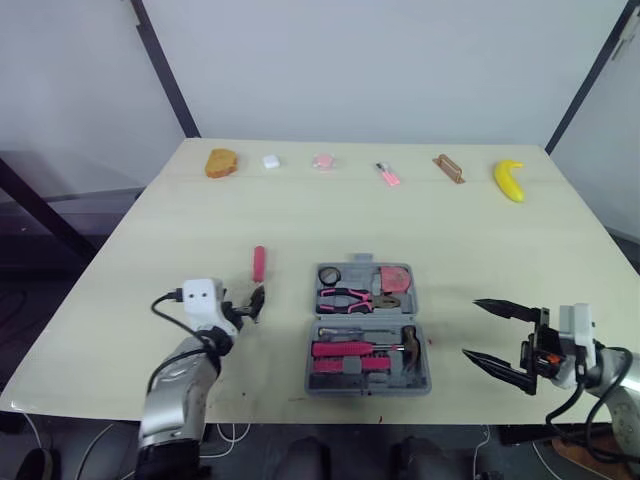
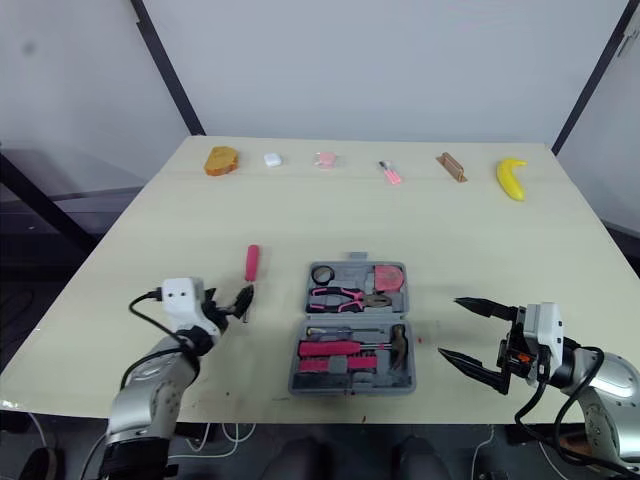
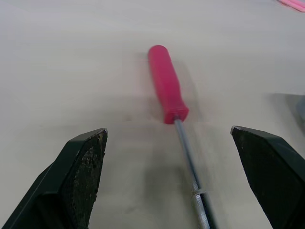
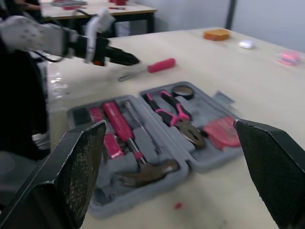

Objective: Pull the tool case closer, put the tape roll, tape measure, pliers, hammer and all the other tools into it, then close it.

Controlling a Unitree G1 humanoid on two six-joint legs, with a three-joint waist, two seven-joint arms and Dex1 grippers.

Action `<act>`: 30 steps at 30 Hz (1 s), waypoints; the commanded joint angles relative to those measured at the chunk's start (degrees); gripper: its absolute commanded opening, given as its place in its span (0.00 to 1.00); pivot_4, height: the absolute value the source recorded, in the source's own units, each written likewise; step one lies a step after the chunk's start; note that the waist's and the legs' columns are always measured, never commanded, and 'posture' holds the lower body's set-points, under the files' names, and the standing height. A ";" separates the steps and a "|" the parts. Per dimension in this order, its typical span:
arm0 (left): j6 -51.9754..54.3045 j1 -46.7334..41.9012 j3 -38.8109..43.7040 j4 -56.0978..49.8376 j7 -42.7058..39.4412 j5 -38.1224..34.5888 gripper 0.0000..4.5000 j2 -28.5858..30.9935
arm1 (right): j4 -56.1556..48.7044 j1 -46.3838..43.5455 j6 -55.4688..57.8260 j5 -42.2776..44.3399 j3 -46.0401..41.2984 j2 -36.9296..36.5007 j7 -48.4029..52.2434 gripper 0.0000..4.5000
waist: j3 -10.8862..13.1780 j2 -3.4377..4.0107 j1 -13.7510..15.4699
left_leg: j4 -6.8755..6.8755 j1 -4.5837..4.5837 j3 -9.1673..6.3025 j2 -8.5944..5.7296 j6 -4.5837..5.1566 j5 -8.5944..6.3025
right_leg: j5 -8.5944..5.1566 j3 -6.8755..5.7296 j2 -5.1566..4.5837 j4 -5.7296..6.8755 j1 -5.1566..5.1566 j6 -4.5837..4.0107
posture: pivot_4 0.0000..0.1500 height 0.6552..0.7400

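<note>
Tool case (image 1: 370, 387) open, pliers (image 1: 350, 297) and hammer (image 1: 408, 345) inside. Left of it, our left gripper (image 3: 167, 131) spread wide astride shaft of screwdriver (image 3: 167, 86), clear from wrist view. Right gripper (image 1: 470, 328) right of case, agape, empty.

Across the upper part of the frame, on the table (image 1: 450, 240): orange chunk (image 1: 222, 162) at left, white block (image 1: 270, 161), pink lump (image 1: 322, 161), brown bar (image 1: 449, 168), banana (image 1: 510, 180) at right.

table (image 1: 480, 240): pale wood | wall (image 1: 380, 60): plain white | poles (image 1: 166, 68): black, slanted
</note>
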 commanded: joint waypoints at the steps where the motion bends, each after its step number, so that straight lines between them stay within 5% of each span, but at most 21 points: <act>1: -1.96 -4.54 -0.62 3.70 2.52 2.51 0.98 0.23 | 0.82 -0.40 -2.71 -0.99 0.12 0.02 1.14 1.00 | 0.00 -0.01 0.16 | 0.01 -0.01 -0.02 -0.01 0.00 0.00 | 0.00 -0.02 0.01 0.00 0.00 0.00 | 1.00 1.00; 15: -5.72 -13.79 -1.21 18.49 3.15 5.15 0.98 0.57 | -1.28 0.00 -2.49 -0.84 0.60 0.63 -0.56 1.00 | 0.01 -0.01 -0.09 | 0.01 -0.05 -0.07 -0.01 -0.01 0.00 | 0.01 -0.06 0.02 0.00 -0.01 0.01 | 1.00 1.00; 19: -6.81 -15.19 -0.94 21.19 2.77 5.23 0.78 1.22 | -1.79 -0.14 -1.49 -0.18 0.22 -0.01 -0.37 1.00 | 0.01 -0.02 -0.09 | 0.01 -0.05 -0.07 -0.02 -0.01 0.00 | 0.01 -0.05 0.01 0.00 -0.01 0.01 | 1.00 1.00; 26: -6.84 -13.05 -2.08 19.50 1.04 6.00 0.09 1.87 | -3.77 -1.36 0.76 1.51 -0.15 -0.10 -1.34 1.00 | 0.01 -0.01 -0.18 | 0.00 -0.04 -0.09 -0.01 -0.01 0.00 | 0.01 -0.08 0.01 0.00 0.00 0.01 | 1.00 1.00; 30: -4.48 -8.55 -2.64 12.70 0.38 5.79 0.09 2.15 | -4.45 -1.38 1.33 1.36 0.03 0.01 -1.78 1.00 | 0.00 -0.01 -0.41 | -0.01 -0.03 -0.05 0.03 -0.01 0.00 | 0.01 -0.03 -0.02 0.00 -0.01 0.01 | 1.00 1.00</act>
